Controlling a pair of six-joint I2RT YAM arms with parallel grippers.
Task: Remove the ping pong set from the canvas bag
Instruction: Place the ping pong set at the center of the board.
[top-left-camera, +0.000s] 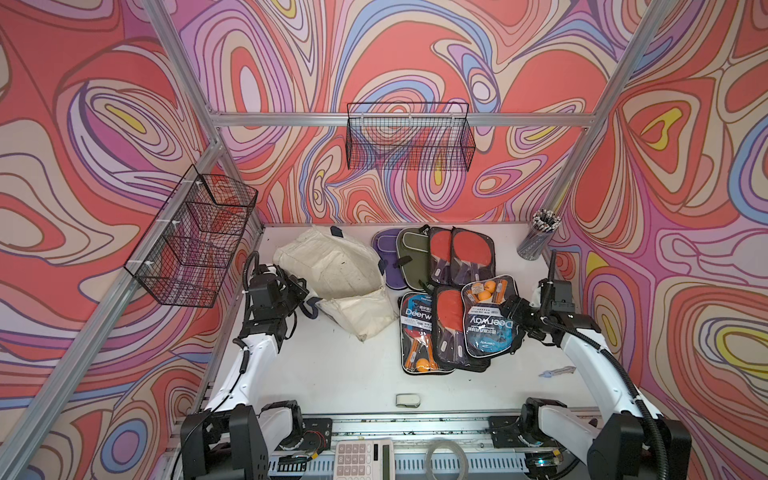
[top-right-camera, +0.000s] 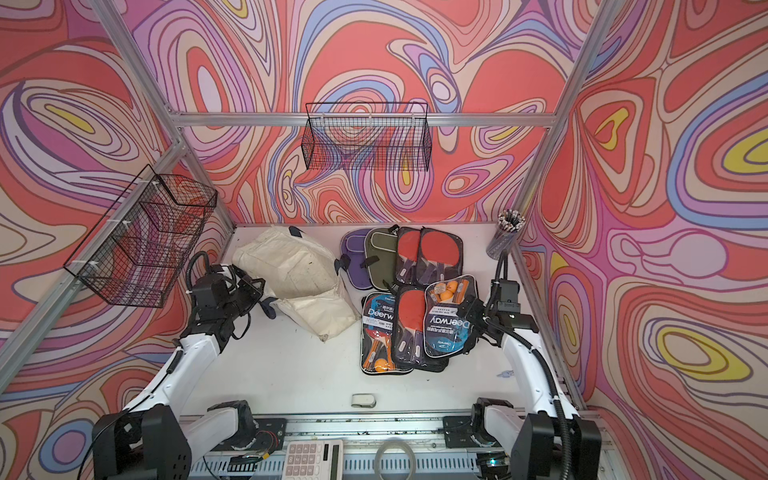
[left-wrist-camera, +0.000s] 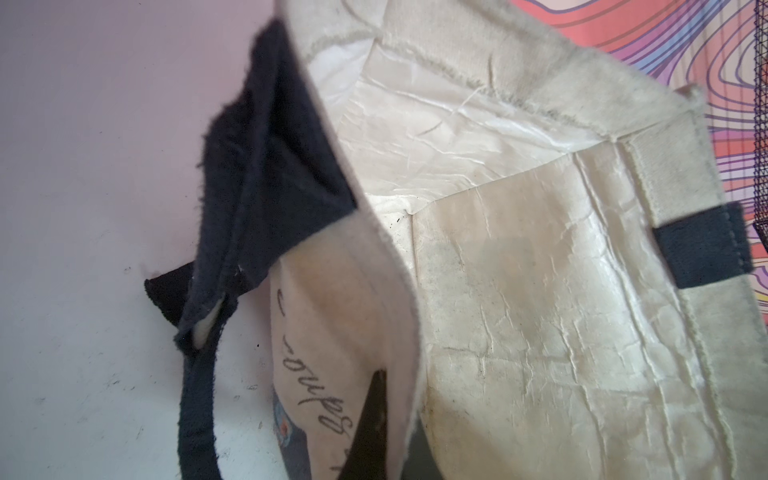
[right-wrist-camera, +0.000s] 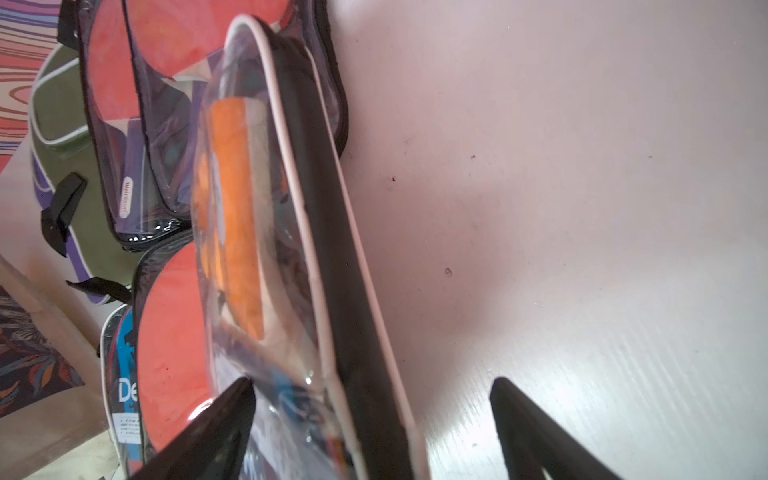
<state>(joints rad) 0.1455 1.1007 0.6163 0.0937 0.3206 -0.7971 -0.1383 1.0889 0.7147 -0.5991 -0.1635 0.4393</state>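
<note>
right gripper (right-wrist-camera: 372, 382): jaws wide apart, straddling edge of ping pong set (top-left-camera: 490, 320), gripping nothing
ping pong set: outside bag, tilted atop other sets (top-left-camera: 419, 328)
left gripper (top-left-camera: 302, 293): closed on canvas bag (top-left-camera: 332, 266) rim
canvas bag: slumped on desk (top-left-camera: 332, 365), left of other sets

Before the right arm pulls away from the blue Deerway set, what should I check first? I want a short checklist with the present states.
1. Right jaws open: ok; they stand wide, with the edge of the blue Deerway set between them, not clamped.
2. Set out of the canvas bag: ok; it lies outside, apart from the bag.
3. Set resting steady: cannot tell; it leans tilted on a red paddle set.
4. Left jaws holding the bag: ok; shut on its rim.
5. Bag empty: cannot tell; the visible lining is bare, the rest is out of view.
</note>
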